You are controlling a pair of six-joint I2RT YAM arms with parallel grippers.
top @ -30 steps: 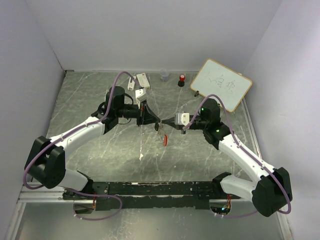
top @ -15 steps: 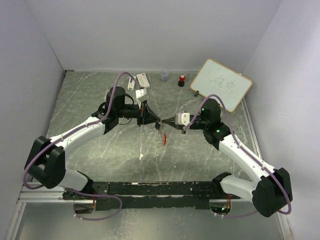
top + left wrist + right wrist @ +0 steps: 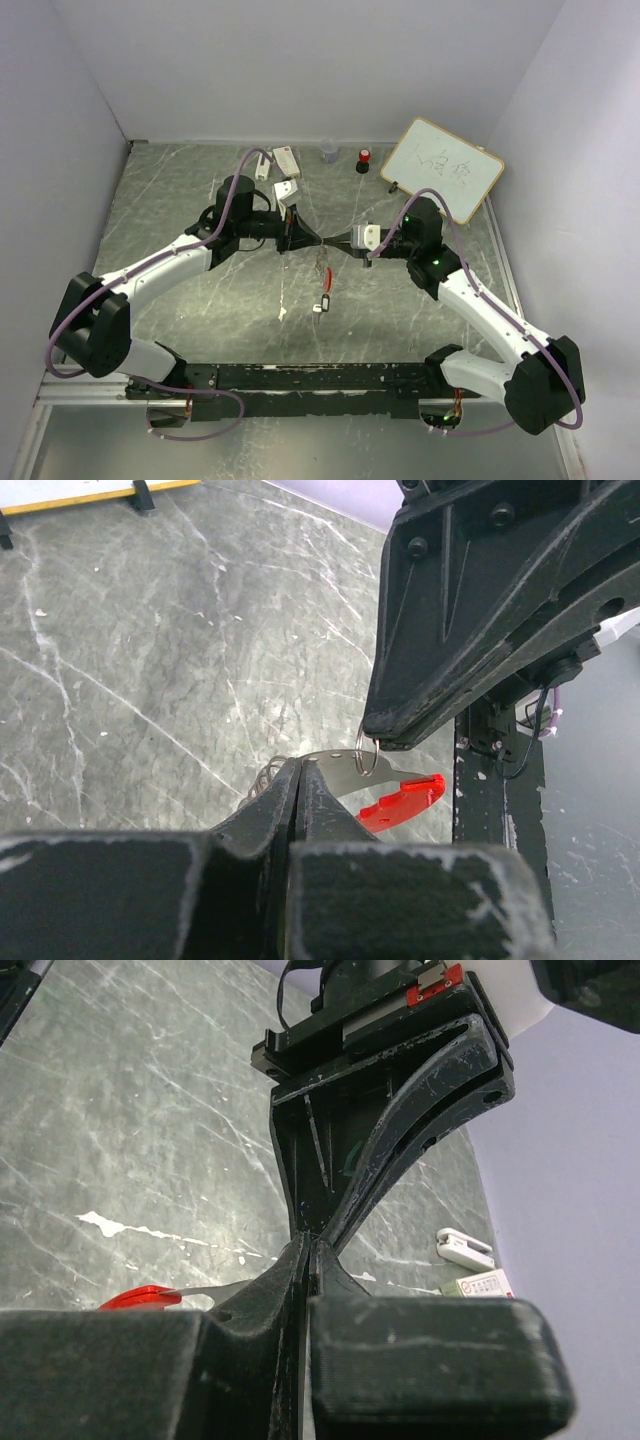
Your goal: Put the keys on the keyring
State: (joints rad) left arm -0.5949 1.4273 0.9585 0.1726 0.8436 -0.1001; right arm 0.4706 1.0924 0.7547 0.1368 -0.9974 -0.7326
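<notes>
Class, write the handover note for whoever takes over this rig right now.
Left gripper: shut, holding nothing.
Right gripper: shut on the keyring's small ring.
Both meet tip to tip above the table.
Black key: below the red piece in the top view; hanging or lying, unclear.
Red key: not made out.
Done: unclear whether any key is threaded.
To do: check, then thread both.

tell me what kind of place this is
Probably a robotics lab test cell: a left arm and right arm bolted to a rail at the near edge of a marbled table, plain white walls closing it in, and a small handwritten whiteboard propped at the back.
</notes>
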